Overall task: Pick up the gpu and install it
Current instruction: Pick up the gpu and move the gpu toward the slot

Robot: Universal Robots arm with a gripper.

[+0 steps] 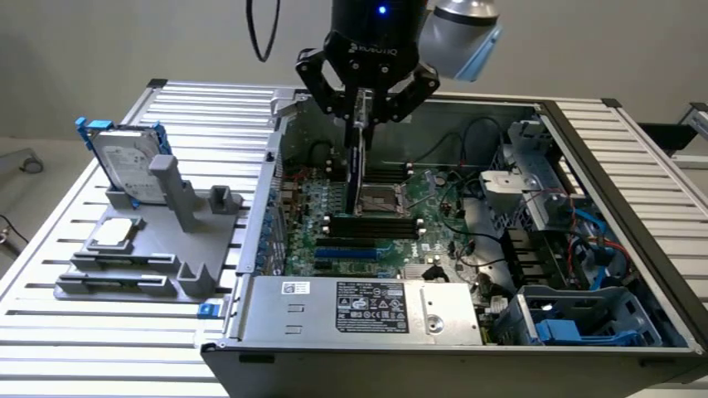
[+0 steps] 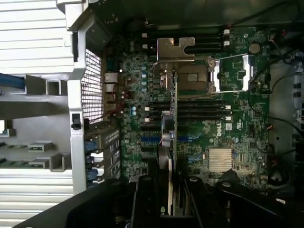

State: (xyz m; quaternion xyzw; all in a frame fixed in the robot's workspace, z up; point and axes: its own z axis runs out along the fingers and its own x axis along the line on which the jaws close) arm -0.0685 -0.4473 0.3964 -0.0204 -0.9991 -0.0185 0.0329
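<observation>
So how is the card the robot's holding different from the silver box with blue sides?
The gpu hangs in the gripper over the open computer case; the hard drive sits in a gray stand outside it. The gpu is thin and dark; the hard drive is thicker, silver, with blue rails. Both stand on edge.

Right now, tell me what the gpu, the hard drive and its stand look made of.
gpu: thin green board edge, likely fibreglass laminate; end bracket shiny silver, looks like bare metal.
hard drive: silvery, metal-looking casing; blue rails probably plastic.
stand: matte grey, probably plastic.
</observation>
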